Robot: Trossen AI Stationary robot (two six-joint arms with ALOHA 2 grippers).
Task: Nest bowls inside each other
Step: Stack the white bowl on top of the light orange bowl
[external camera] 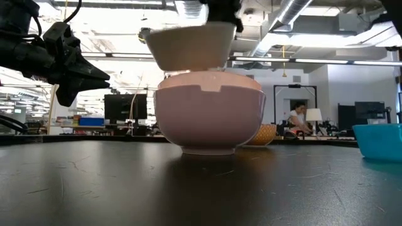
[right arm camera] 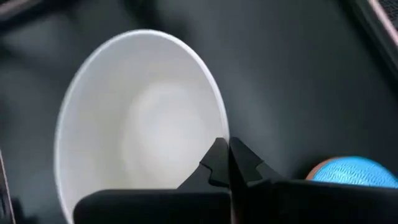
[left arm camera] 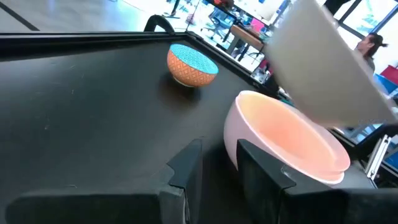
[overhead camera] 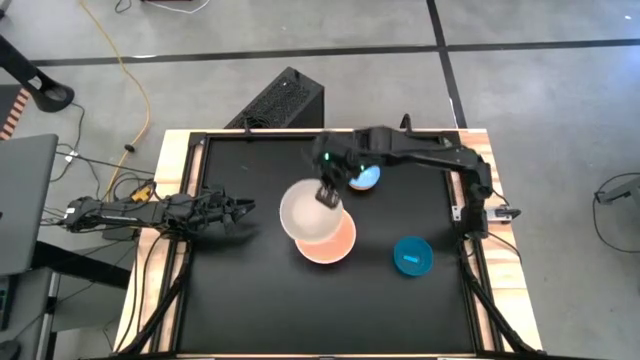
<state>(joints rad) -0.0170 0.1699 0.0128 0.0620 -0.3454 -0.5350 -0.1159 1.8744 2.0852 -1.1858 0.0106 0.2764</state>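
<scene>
A white bowl (overhead camera: 305, 212) hangs tilted over a large pink bowl (overhead camera: 335, 243) that stands on its base mid-table. In the low view the white bowl's base (external camera: 188, 63) is just above the pink bowl's rim (external camera: 210, 75). My right gripper (overhead camera: 328, 195) is shut on the white bowl. A small bowl (overhead camera: 366, 178), light blue inside and orange outside, stands behind them. A bright cyan bowl (overhead camera: 412, 255) stands at the right. My left gripper (overhead camera: 245, 208) waits open and level at the table's left, pointing toward the bowls. My right gripper pinches the white bowl's rim (right arm camera: 224, 134) on the side toward the table's far right, one finger inside the bowl and one outside. The fingers come slanting down from above. The bowl hangs lifted off the table, tilted, its opening upward.
The black tabletop is framed by a wooden border (overhead camera: 178, 150). Free room lies along the table's near side (overhead camera: 300, 310). A black box (overhead camera: 280, 100) sits on the floor behind the table. A person (external camera: 295, 119) is far off in the room.
</scene>
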